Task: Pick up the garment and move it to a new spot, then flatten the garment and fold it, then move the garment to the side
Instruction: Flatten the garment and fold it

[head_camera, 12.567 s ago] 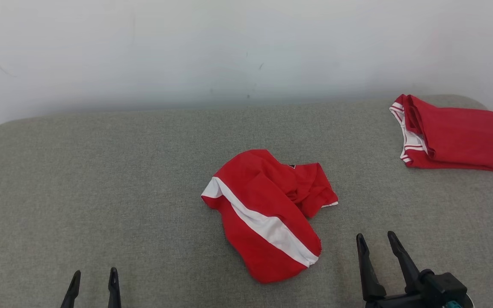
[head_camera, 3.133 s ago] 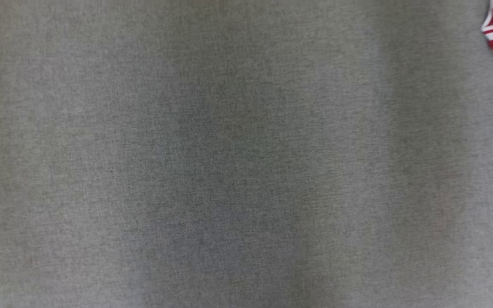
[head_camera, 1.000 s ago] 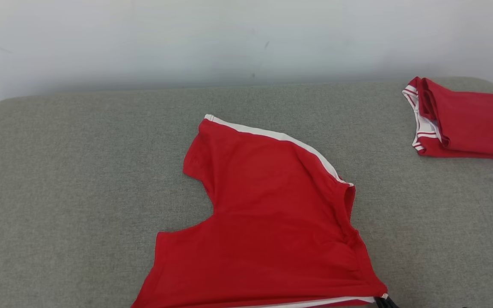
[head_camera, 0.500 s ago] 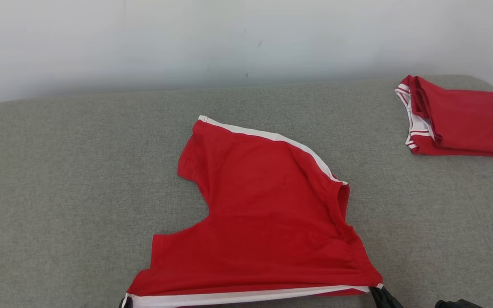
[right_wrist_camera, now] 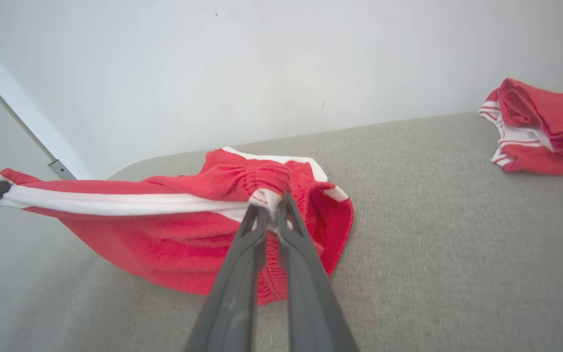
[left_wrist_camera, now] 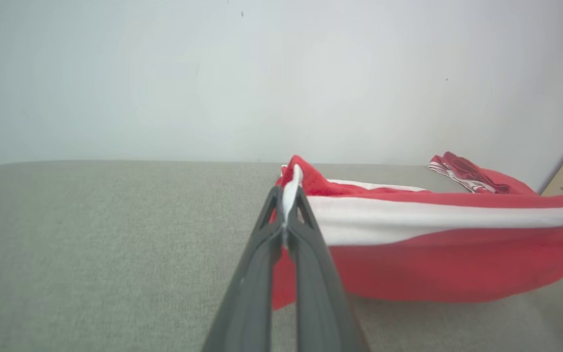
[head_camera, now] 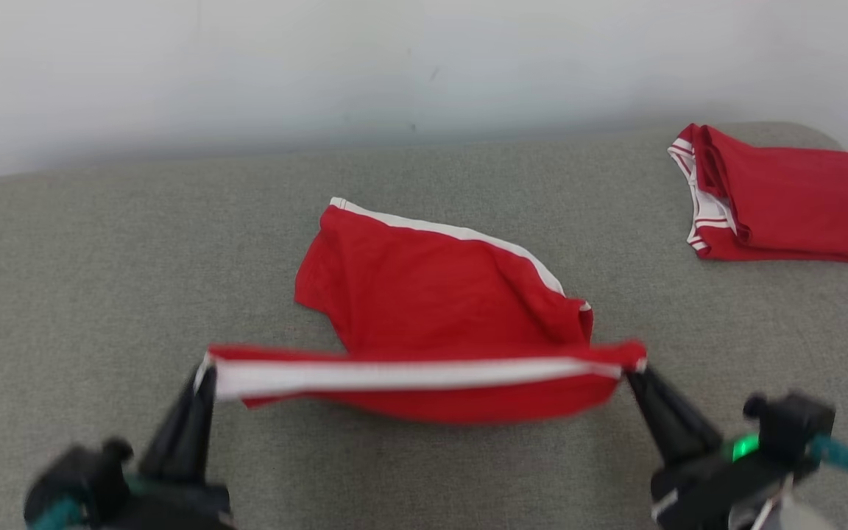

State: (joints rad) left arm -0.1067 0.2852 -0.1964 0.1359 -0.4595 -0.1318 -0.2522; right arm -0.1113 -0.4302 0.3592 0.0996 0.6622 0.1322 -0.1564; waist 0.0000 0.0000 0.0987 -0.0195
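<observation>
Grey bench before me: my left pincer and right pincer gripped the red garment by its white-striped near edge. That edge was already held taut moments earlier and now hung lifted toward the far half, so I judged the garment was still being spread out.

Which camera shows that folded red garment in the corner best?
Head view: the folded garment lies almost whole, seen from above. The right wrist view crops its side; in the left wrist view it peeks above the held garment.
</observation>
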